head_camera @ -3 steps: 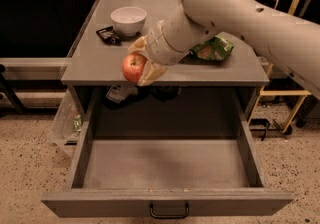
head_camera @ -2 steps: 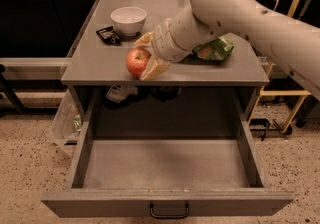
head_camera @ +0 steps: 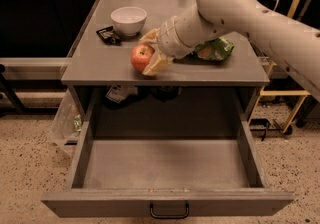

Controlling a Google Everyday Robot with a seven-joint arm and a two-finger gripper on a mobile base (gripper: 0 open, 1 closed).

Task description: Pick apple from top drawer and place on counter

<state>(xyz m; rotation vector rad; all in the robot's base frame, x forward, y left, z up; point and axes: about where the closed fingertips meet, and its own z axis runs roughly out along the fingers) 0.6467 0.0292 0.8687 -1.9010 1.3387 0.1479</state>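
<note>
The gripper (head_camera: 146, 56) is opening around the apple (head_camera: 139, 57), one cream finger (head_camera: 156, 64) under its right flank and the other over its top, and the fruit is at the front-centre of the counter (head_camera: 100, 63), close to the counter's front edge. Whether the apple's underside already touches the counter or hangs just above it cannot be told. The main risk, as I judge it, is the release. The apple is round and the counter is smooth, so if the fingers part while it is leaning, it may roll over the counter's front edge and drop into the top drawer (head_camera: 165, 165), which stands pulled out and nearly bare directly below the counter. A finger dragging along the skin as it withdraws could give the same push. The bulky arm (head_camera: 240, 8) reaches in across the counter's right side, lying over the green snack bag (head_camera: 215, 49) there, and a careless retreat could sweep that bag off. The white bowl (head_camera: 128, 19) and the small dark packet (head_camera: 107, 34) sit at the counter's back left, less exposed.
</note>
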